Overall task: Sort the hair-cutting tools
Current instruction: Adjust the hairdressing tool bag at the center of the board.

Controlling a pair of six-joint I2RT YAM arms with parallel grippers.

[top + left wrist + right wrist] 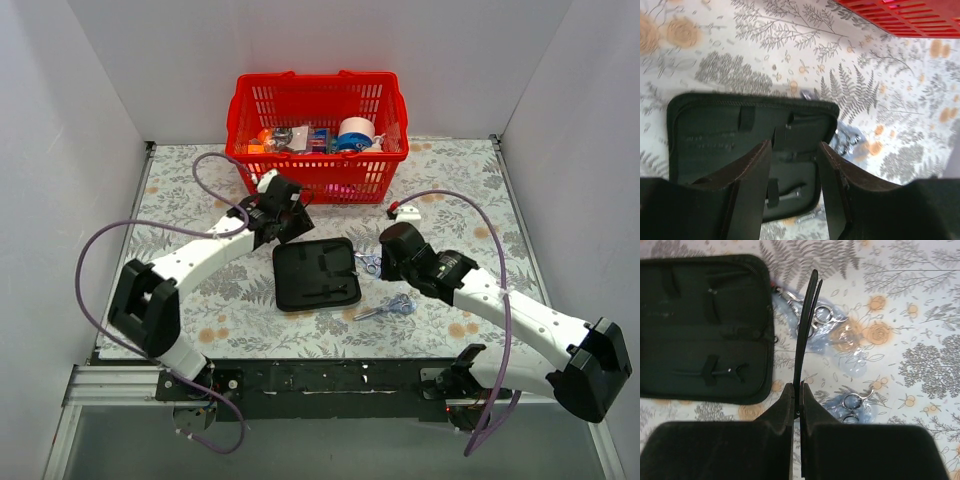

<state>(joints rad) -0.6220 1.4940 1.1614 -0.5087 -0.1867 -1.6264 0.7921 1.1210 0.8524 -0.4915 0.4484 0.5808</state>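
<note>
Your right gripper [800, 389] is closed tight on the slim black hair clip, which sticks out ahead of the fingers just off the right edge of the open black pouch [315, 273]. Your left gripper [792, 147] hangs over the pouch, fingers parted with nothing between them. One pair of scissors [368, 263] lies just beside the pouch's right edge. The second pair of scissors [392, 307] lies off its near right corner.

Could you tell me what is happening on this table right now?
The right hand is shut on a slim black hair clip, beside the open pouch. The left hand hovers open over the pouch. Two scissors lie untouched on the table, right of the pouch.
</note>
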